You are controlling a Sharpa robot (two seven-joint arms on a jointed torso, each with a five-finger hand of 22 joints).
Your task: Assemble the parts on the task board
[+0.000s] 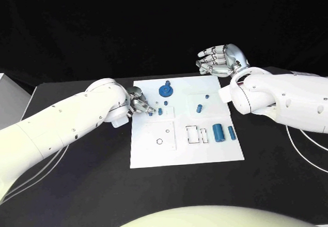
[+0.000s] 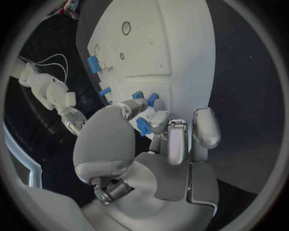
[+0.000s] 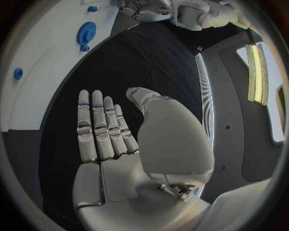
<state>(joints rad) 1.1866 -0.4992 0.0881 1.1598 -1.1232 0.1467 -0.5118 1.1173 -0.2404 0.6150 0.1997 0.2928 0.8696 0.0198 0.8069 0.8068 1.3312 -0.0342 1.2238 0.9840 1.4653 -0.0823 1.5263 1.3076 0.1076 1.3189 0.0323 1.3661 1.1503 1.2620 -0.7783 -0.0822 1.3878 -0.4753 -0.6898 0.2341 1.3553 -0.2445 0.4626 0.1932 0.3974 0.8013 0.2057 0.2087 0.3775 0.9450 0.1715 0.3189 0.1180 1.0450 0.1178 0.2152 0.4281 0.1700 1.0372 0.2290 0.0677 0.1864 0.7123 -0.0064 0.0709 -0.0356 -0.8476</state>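
I am seeing my left hand [image 1: 139, 105] reaching over the left edge of the task board [image 1: 185, 156], its fingertips [image 2: 158, 120] gathering around a small blue peg [image 2: 143, 126]; whether they are actually clamping it I cannot tell. A blue gear [image 1: 165, 89] is lying just beyond them. Farther right, two blue cylinders [image 1: 219, 133] are resting near the board's right edge. My right hand [image 1: 219, 61] is hovering off the board's far right corner, fingers straight and holding nothing.
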